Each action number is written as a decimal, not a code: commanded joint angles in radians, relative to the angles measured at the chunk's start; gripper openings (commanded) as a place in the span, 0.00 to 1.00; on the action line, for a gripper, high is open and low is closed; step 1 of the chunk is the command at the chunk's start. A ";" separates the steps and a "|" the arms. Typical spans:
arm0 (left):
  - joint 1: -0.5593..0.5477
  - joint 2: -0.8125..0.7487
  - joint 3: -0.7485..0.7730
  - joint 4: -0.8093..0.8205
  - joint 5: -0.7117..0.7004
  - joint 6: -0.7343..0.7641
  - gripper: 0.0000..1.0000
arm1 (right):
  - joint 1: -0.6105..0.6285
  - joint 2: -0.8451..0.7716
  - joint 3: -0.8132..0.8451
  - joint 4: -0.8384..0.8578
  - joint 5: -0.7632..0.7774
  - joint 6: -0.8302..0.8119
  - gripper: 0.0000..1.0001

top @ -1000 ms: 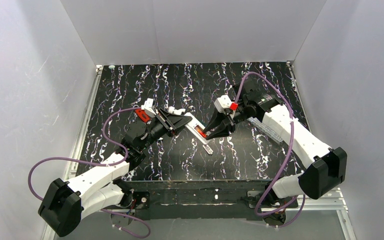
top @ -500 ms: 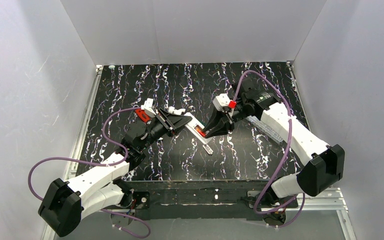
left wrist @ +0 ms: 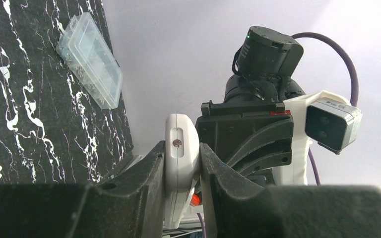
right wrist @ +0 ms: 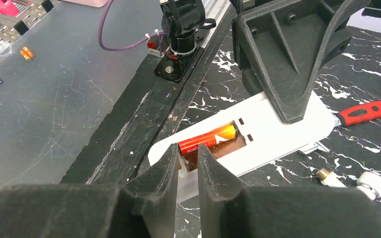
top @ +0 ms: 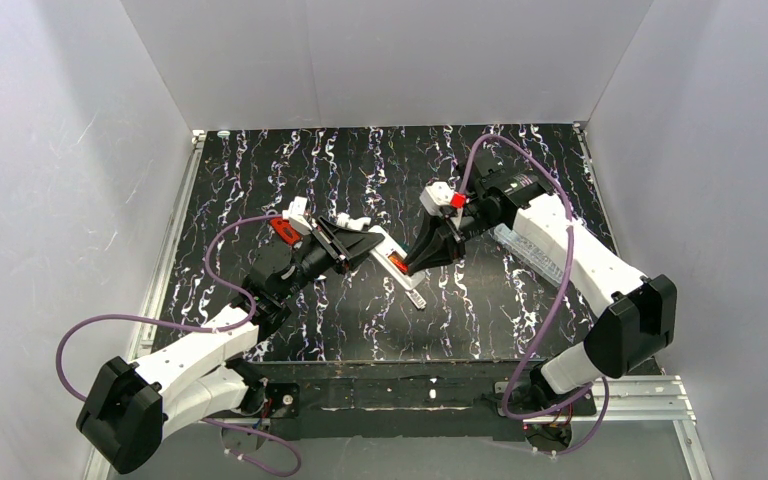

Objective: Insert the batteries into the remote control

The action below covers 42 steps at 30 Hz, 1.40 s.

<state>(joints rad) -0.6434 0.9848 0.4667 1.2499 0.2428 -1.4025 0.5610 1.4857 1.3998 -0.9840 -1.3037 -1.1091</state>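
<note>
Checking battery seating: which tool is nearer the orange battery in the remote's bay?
Right. The right tool has its tips at the battery; the left tool clamps the remote control farther along.

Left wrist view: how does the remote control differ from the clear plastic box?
The remote control is opaque white; the clear plastic box is see-through. The remote control is clamped between the left fingers; the clear plastic box lies untouched on the table. Both are slim, oblong plastic things.
</note>
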 commanded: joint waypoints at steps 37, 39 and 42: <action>-0.006 -0.076 0.054 0.008 -0.009 0.023 0.00 | 0.096 0.097 0.153 -0.076 0.207 0.071 0.01; -0.007 -0.078 0.053 0.007 -0.010 0.026 0.00 | 0.101 0.097 0.153 -0.066 0.220 0.090 0.01; -0.006 -0.080 0.052 0.000 -0.016 0.029 0.00 | 0.109 0.097 0.154 -0.045 0.244 0.126 0.01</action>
<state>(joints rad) -0.6369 0.9535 0.4797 1.1343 0.2142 -1.3556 0.6518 1.5707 1.5166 -1.1007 -1.1152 -1.0256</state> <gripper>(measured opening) 0.253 0.023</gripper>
